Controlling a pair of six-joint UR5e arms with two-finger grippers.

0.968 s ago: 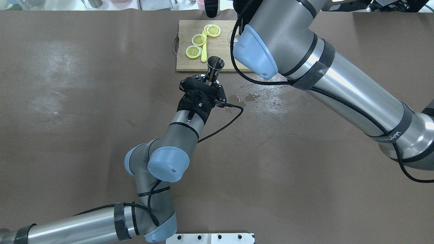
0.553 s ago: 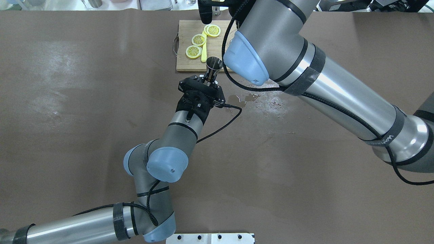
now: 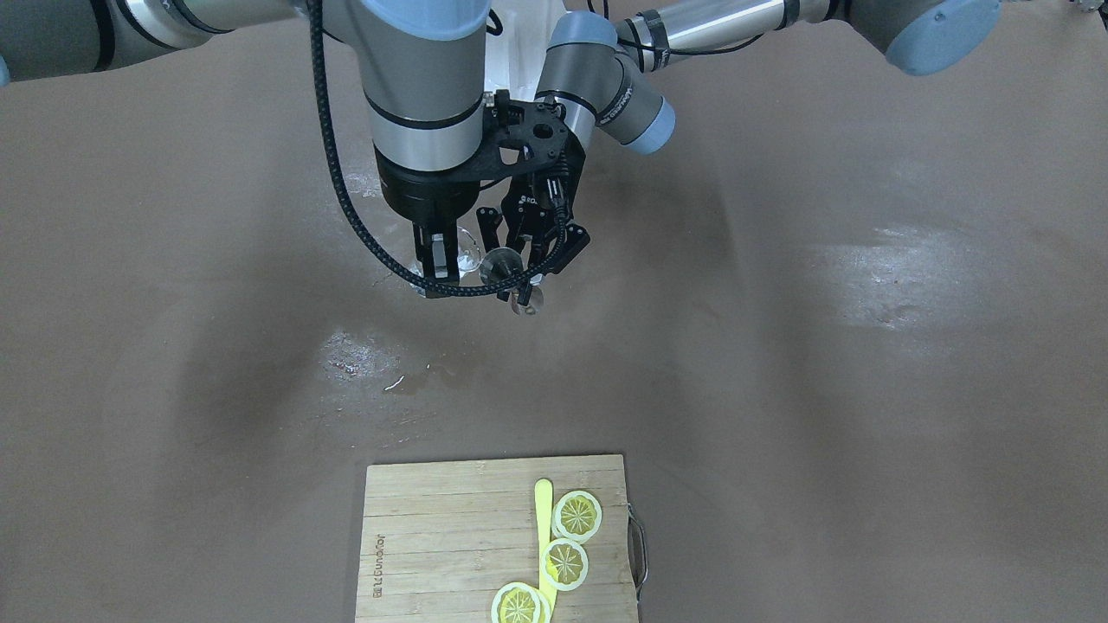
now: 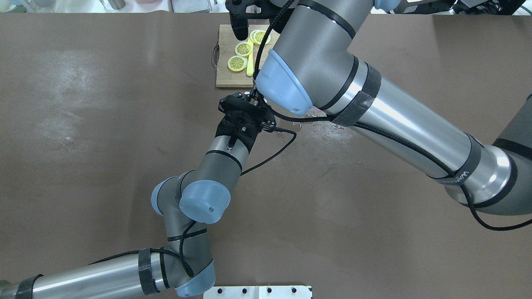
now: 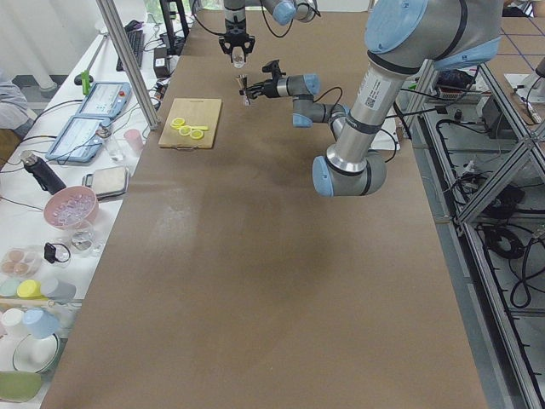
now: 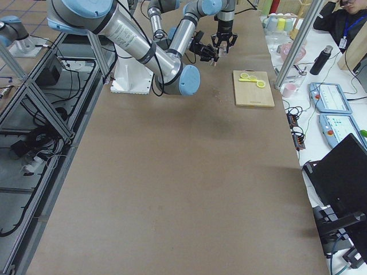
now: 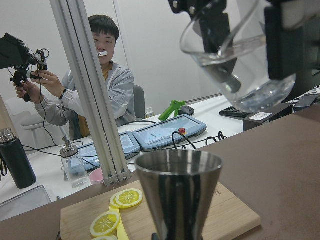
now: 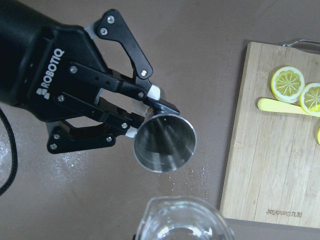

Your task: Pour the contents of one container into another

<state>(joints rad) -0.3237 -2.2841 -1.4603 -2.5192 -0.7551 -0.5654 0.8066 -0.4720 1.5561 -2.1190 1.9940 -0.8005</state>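
The pour is at line-up: the left gripper (image 8: 142, 112) clamps the steel jigger (image 8: 165, 142) upright at mid-frame, while the right gripper (image 7: 252, 45) grips the part-filled glass beaker (image 7: 235, 65) just above at upper right, which probably next needs tipping over the jigger's mouth.

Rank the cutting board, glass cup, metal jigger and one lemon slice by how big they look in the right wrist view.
1. cutting board, though cropped at the edge.
2. metal jigger.
3. lemon slice.
Unranked: the glass cup is mostly cut off and nearest the camera.
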